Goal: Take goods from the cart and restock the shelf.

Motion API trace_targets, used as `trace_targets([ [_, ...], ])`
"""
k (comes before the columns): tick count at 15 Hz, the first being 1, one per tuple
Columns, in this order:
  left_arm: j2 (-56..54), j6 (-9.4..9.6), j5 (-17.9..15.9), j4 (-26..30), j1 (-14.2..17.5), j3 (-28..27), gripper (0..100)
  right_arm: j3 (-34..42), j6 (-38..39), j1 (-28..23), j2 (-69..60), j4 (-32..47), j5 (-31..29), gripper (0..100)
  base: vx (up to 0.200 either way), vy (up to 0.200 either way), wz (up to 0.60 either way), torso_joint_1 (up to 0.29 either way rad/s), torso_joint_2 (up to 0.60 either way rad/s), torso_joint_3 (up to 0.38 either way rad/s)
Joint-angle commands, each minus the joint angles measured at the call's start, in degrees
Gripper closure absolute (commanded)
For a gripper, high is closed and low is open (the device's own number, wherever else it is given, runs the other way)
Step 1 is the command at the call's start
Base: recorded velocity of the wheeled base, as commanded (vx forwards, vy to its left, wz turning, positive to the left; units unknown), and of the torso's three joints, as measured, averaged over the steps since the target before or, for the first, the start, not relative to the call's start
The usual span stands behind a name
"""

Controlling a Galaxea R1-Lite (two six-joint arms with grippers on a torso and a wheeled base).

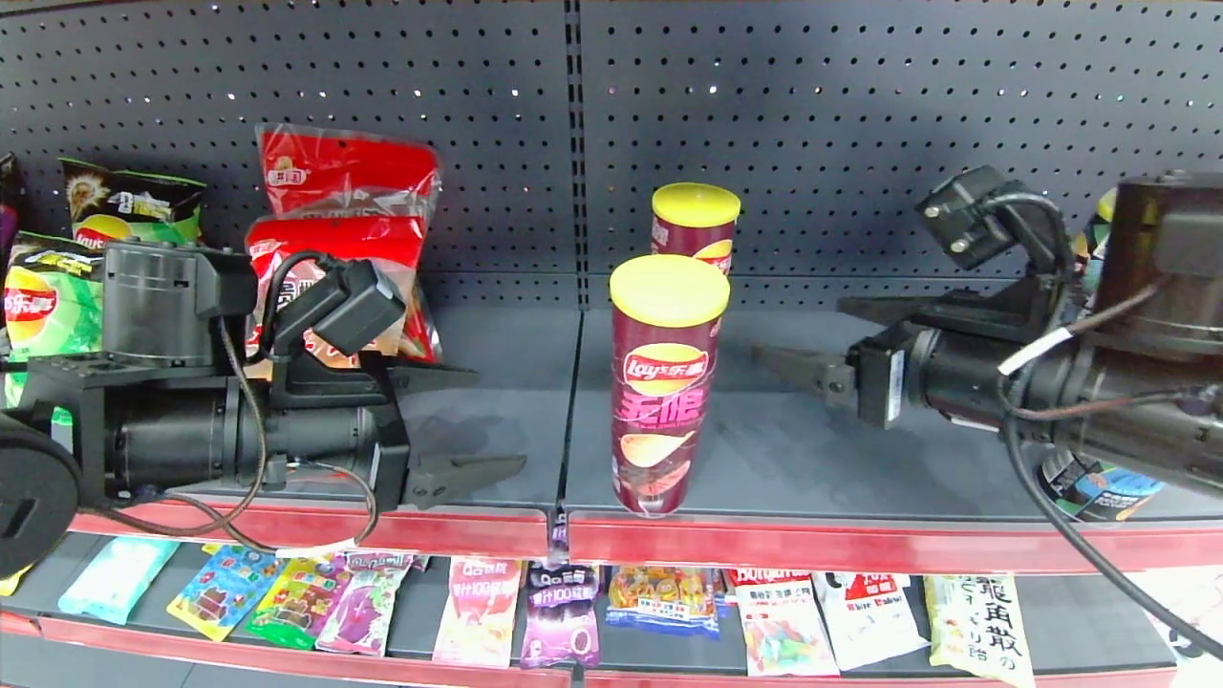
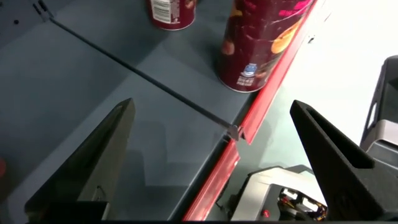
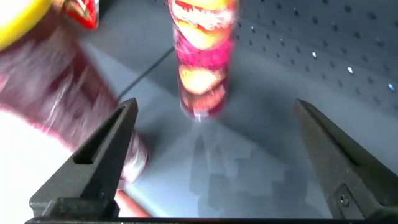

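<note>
On the shelf (image 1: 812, 459), the front can (image 1: 666, 382) stands before the rear can (image 1: 695, 225), snack bags (image 1: 344, 220) to their left.

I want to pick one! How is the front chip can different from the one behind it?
The front can stands right at the shelf's red front edge; the back can stands farther in, toward the pegboard wall. The front can shows whole, while the back can is partly hidden behind it. Both stand upright, dark red with yellow lids.
</note>
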Motion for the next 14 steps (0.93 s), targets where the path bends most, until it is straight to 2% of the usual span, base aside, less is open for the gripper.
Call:
trace_targets([
  [1,0.58,-0.01,0.41,0.03,-0.03,0.05,0,8.29,-0.03,0.56,-10.37,0.01,-0.1,0,0.0,0.0,0.0,0.0,0.0,0.0],
  [2,0.58,-0.01,0.67,0.03,-0.21,0.05,0,11.11,0.14,0.91,-13.18,0.01,-0.02,0,0.0,0.0,0.0,0.0,0.0,0.0],
  [5,0.66,-0.1,0.85,0.03,-0.82,0.58,0,20.25,7.97,4.25,-25.57,0.1,0.25,0,0.0,0.0,0.0,0.0,0.0,0.0],
  [9,1.02,-0.1,1.02,0.03,-0.82,0.67,0,28.86,5.77,4.25,-36.56,1.59,0.07,0,0.0,0.0,0.0,0.0,0.0,0.0],
  [11,1.19,-0.1,1.11,0.03,-1.53,0.58,0,28.95,4.71,3.81,-42.19,8.53,-0.28,0,0.0,0.0,0.0,0.0,0.0,0.0],
  [14,1.81,-0.19,1.2,0.03,-1.88,0.23,0,22.01,4.54,-0.14,-54.05,35.95,-4.41,0,0.0,0.0,0.0,0.0,0.0,0.0],
])
